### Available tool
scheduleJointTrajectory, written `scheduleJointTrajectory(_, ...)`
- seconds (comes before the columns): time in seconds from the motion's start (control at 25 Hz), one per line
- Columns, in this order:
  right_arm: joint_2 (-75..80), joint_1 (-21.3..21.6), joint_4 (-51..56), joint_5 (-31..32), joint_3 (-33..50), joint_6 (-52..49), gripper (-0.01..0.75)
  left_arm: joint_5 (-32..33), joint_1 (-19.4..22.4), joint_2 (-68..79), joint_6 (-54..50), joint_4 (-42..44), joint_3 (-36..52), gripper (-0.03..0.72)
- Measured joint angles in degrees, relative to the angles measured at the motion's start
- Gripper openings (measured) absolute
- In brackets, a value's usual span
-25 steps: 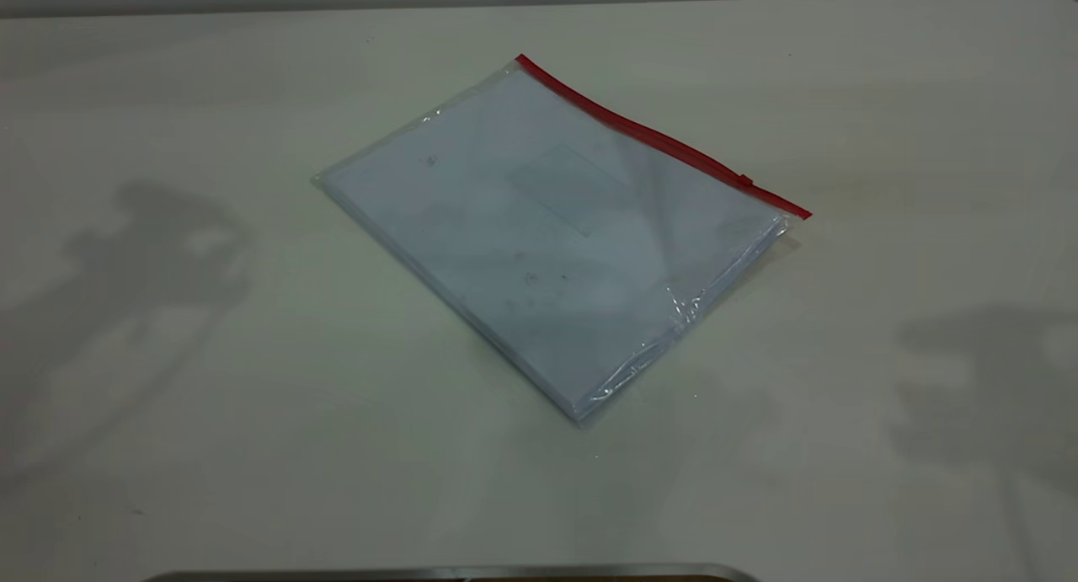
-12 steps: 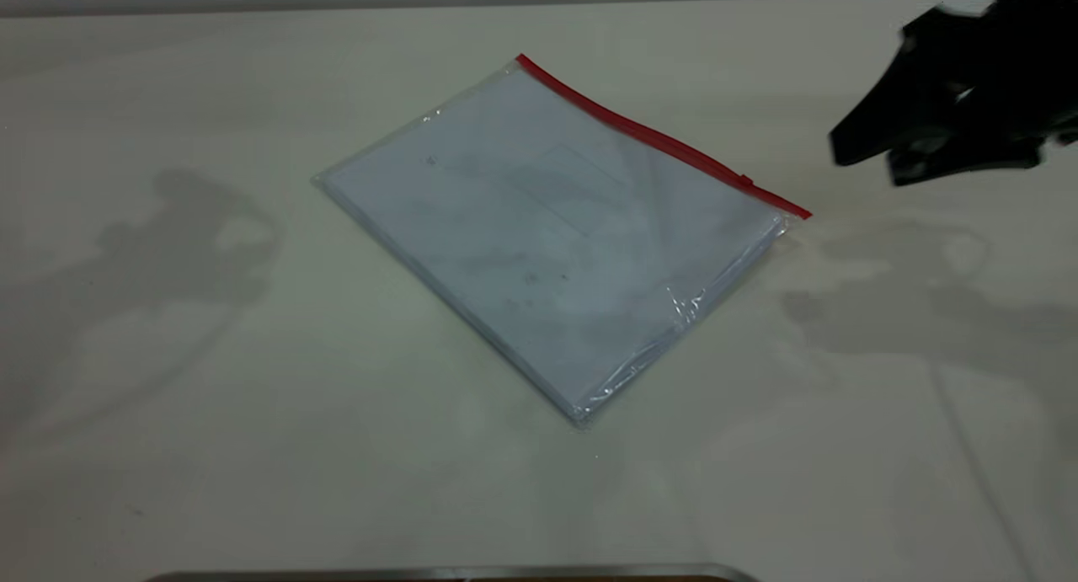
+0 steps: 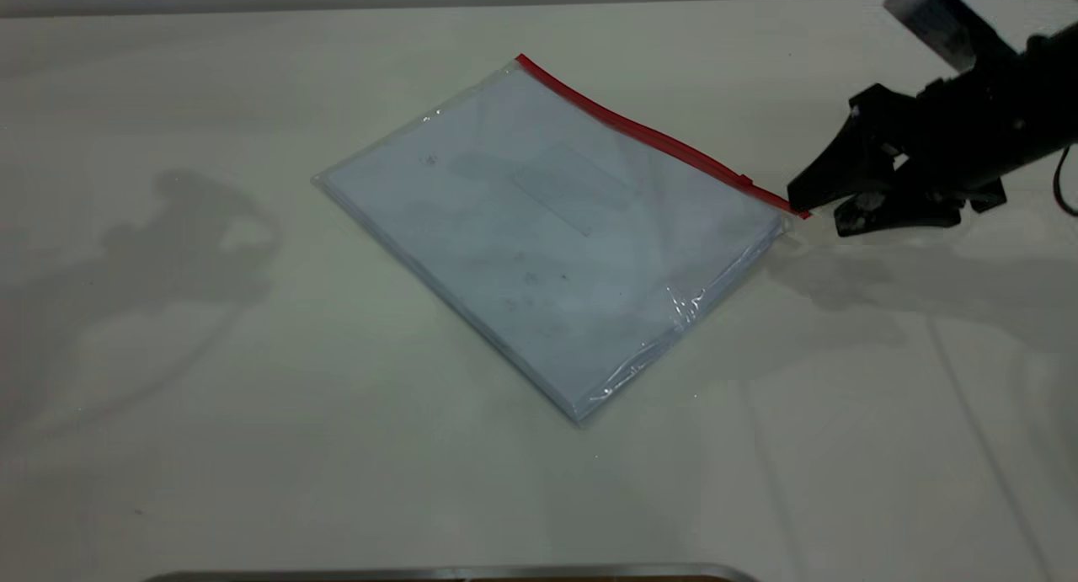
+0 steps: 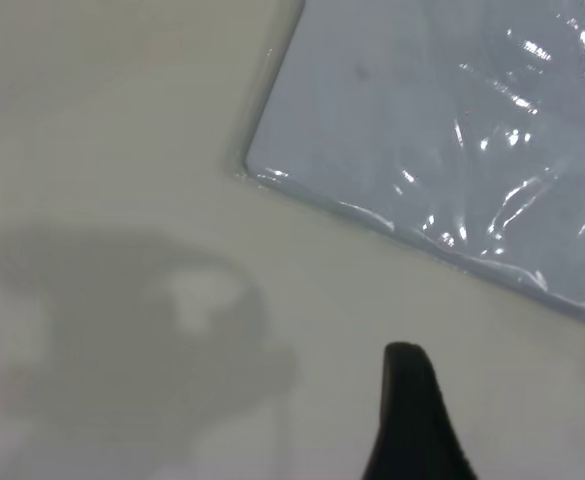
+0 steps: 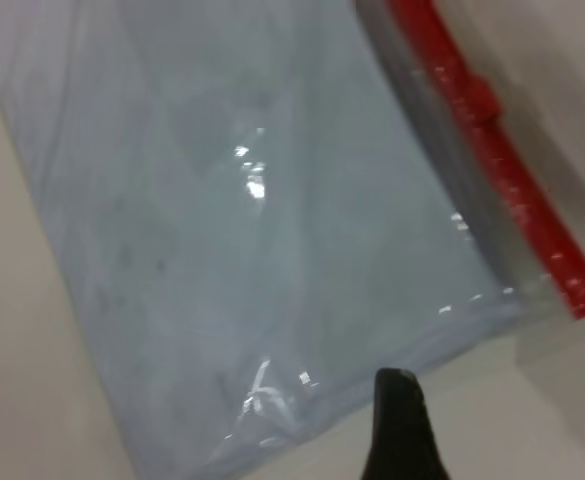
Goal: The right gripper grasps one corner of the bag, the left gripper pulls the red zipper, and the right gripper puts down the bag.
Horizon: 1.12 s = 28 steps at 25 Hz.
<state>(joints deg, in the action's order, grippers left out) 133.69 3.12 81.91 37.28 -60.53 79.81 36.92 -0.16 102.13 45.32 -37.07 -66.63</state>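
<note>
Step in hand: first one, R pincer (image 3: 821, 213) going for the corner (image 3: 798, 212). Not gripped yet, as far as can be judged.

Bag (image 3: 556, 228) lies flat on the counter (image 3: 210, 397), mid-scene, turned diagonally. Zipper (image 3: 657, 136) runs along the far long edge; slider tab (image 3: 745, 179) sits near the R end, just short of the corner. White paper shows through the plastic.

R pincer is low at the counter, upper tip right at the red corner end, lower tip a bit back & beside it. Jaws are parted, nothing between them. Touching the corner or just shy of it: can't tell.

L pincer: only one black fingertip (image 4: 412, 400) shows in the L wrist view, above bare counter near a plain bag corner, well away from the zipper. It's wide open.

Next move, prob.: R pincer nudges in so the corner sits between the jaws, then closes on the red strip end, clear of the tab. Thin film lying flat, so the lower jaw needs to get under the edge; risk of it sliding the bag instead. L arm then has to cross to the tab.
</note>
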Motion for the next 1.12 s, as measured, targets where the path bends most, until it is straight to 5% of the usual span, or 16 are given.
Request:
scheduleJointTrajectory(0.72,12.85,0.16,10.79,9.76,-8.08,12.61,0.549,0.0,0.0,0.06,0.03,-2.02,0.0,0.546)
scheduleJointTrajectory(0.84,13.44,0.16,11.53,11.3,-8.22,13.29,0.448,0.0,0.0,0.06,0.03,-2.02,0.0,0.546)
scheduleJointTrajectory(1.04,13.47,0.16,11.33,14.32,-9.04,15.56,0.055,-0.32,0.0,0.06,1.14,-2.02,0.0,0.546)
scheduleJointTrajectory(1.12,13.47,0.16,10.87,16.4,-10.77,16.41,0.032,-1.26,0.0,0.28,3.02,-2.16,0.0,0.546)
